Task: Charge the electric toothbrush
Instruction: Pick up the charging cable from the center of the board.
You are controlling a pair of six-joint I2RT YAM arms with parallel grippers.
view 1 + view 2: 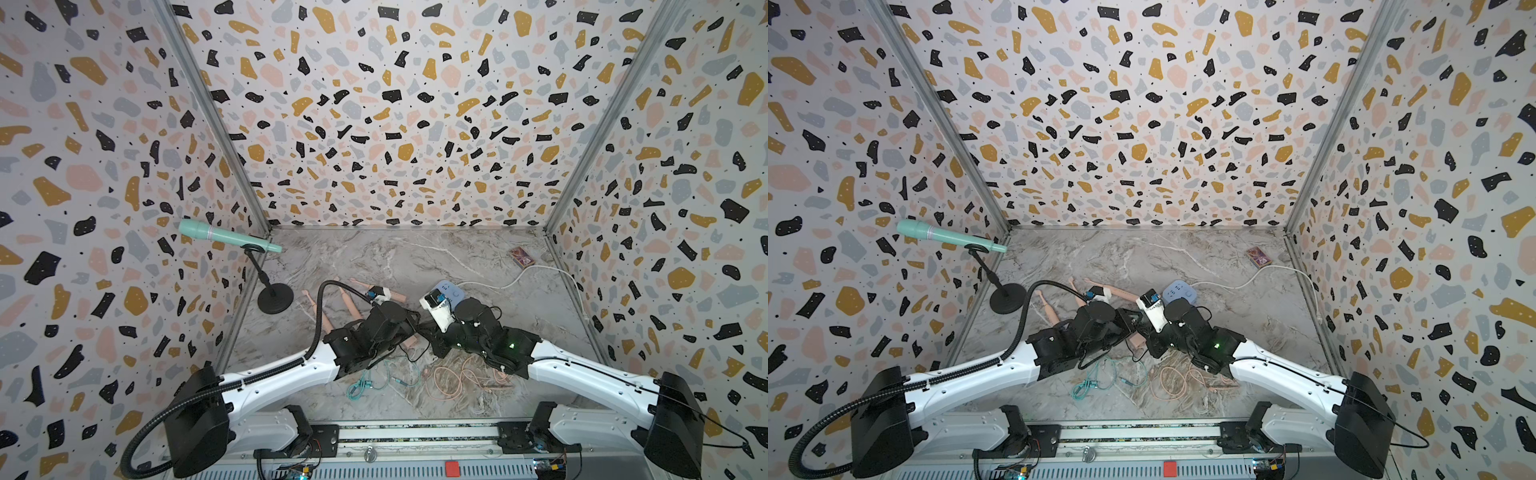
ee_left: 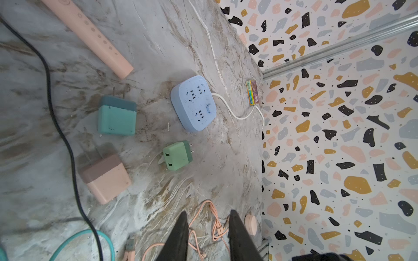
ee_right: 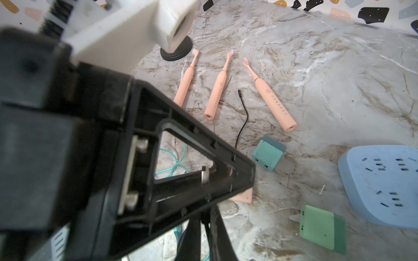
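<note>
Three pink electric toothbrushes lie side by side on the marble table: one, a second and a third. My right gripper is shut on a thin black cable, whose free plug end lies between two brushes. A blue power strip sits near teal, pink and green adapters. The left gripper hangs over the pink adapter with its jaws apart. A coiled pink cable shows in the gap, and I cannot tell whether they touch it.
A mint microphone on a black round-based stand stands at the left wall. A small printed box lies at the back right beside the strip's white cord. A teal cable lies near the front. Patterned walls close three sides.
</note>
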